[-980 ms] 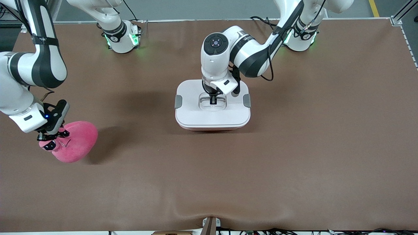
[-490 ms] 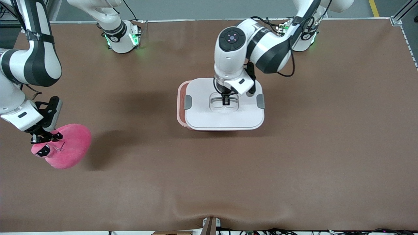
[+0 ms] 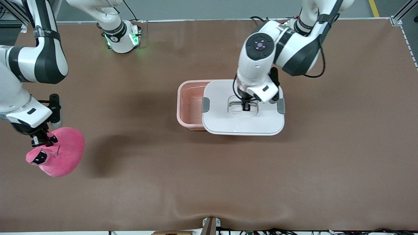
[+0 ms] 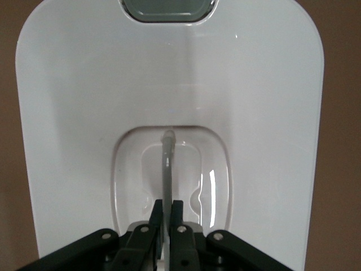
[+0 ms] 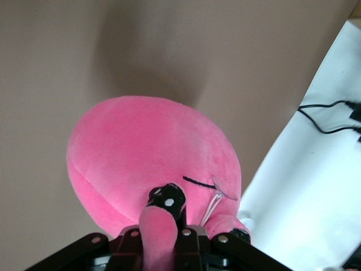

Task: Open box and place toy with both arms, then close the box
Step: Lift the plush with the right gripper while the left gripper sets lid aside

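A brown matte table covering point(image 3: 209, 169) fills the front view, bounded at the top edge by a grey floor strip and at the lower edge by cables. Two white jointed arms are seen: the right arm point(image 3: 32, 62) in the upper left of the frame, the left arm point(image 3: 281, 49) in the upper right.

One rounded rectangular translucent pink plastic tub point(image 3: 191, 104) stands at frame centre, its long axis across the frame and its open mouth upward. One flat white lid point(image 3: 243, 122) is held level above it, long axis likewise across the frame, offset toward the left arm's end so that only the tub's portion toward the right arm's end is uncovered. Two grey side clips are counted on the lid, one at each short end point(image 3: 205, 104) point(image 3: 281, 106).

The left gripper point(image 3: 246, 106) is seen over the lid's middle, its fingers point(image 4: 176, 217) pinched narrowly on the clear recessed handle point(image 4: 167, 164).

One round bright pink plush toy point(image 3: 60, 153) is seen at the lower left of the frame, its black eye point(image 3: 40, 157) turned toward the frame's left edge. The right gripper point(image 3: 40, 140) is directly above it, its fingers point(image 5: 169, 206) closed on a fold of plush.
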